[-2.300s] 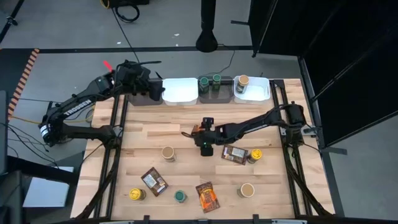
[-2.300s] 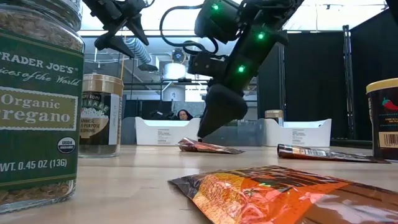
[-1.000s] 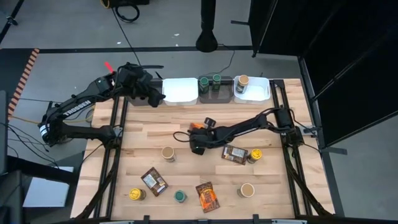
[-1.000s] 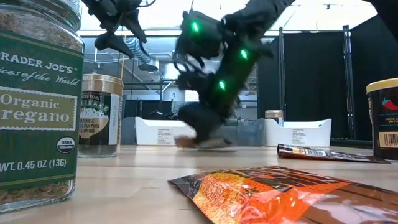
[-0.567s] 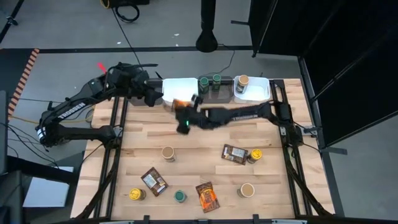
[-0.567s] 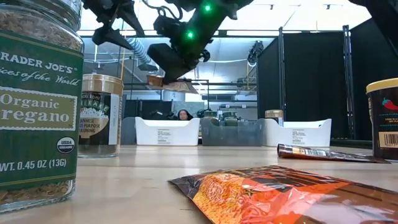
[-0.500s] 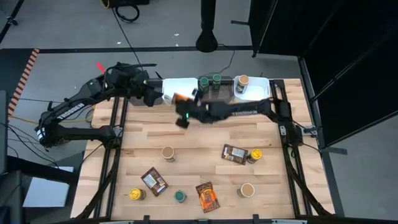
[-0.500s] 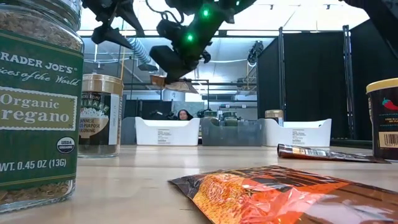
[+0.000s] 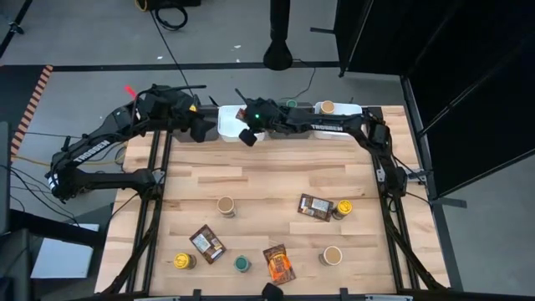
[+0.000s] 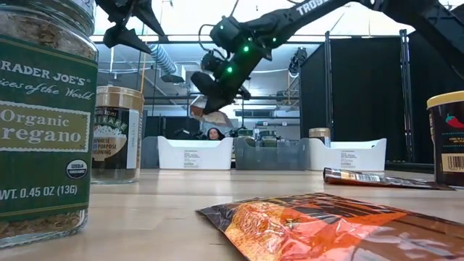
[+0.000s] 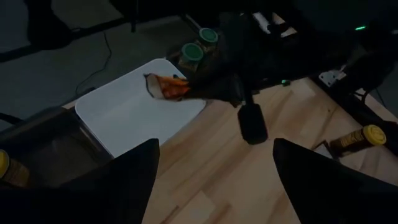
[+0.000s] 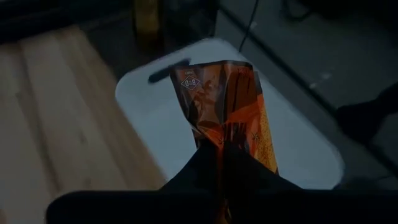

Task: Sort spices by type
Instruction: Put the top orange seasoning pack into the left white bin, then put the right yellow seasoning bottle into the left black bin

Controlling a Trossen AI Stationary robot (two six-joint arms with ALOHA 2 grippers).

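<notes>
Two dark robot arms reach over the far edge of a wooden table (image 9: 276, 180). The right gripper (image 9: 244, 134) pinches an orange spice packet (image 12: 225, 106) between closed fingers, holding it in the air over a white bin (image 9: 236, 123) in the row of bins. The left gripper (image 9: 199, 127) hangs beside that bin over a dark bin (image 11: 46, 149), its fingers spread wide with nothing between them. More jars and packets lie scattered on the near half of the table, among them an oregano jar (image 10: 45, 119)
</notes>
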